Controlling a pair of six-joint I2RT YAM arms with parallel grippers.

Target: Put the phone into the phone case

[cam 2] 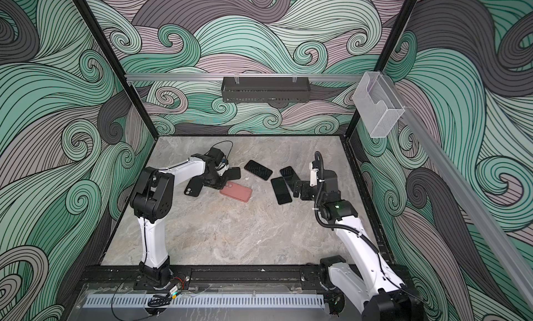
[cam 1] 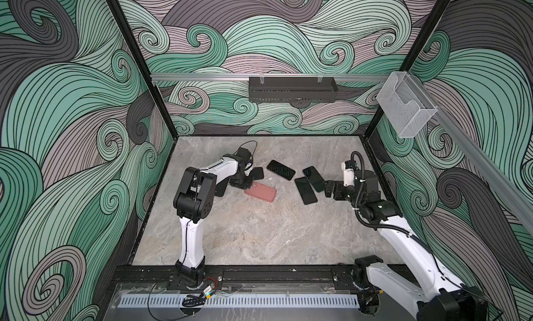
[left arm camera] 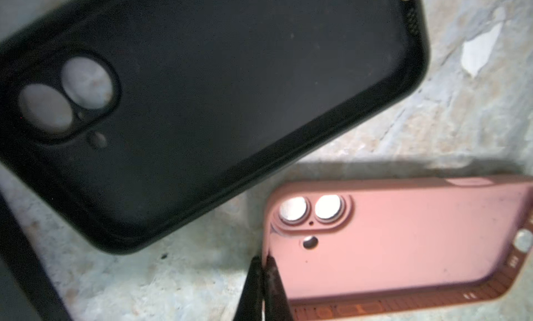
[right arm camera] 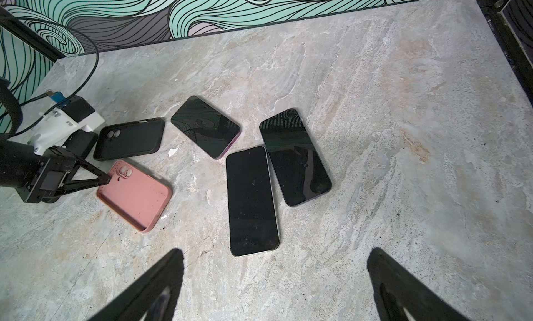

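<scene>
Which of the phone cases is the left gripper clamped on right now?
The pink case, pinched at its rim beside the camera cutouts by the left gripper. The black case beside it lies free.

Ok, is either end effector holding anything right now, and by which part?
Left end effector pinches the pink case by its rim beside the camera cutouts. Right end effector: open, empty.

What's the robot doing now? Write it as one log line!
left pincer: shut on pink case rim | right pincer: open, empty | three phones: lying on table | pink case: empty
</scene>
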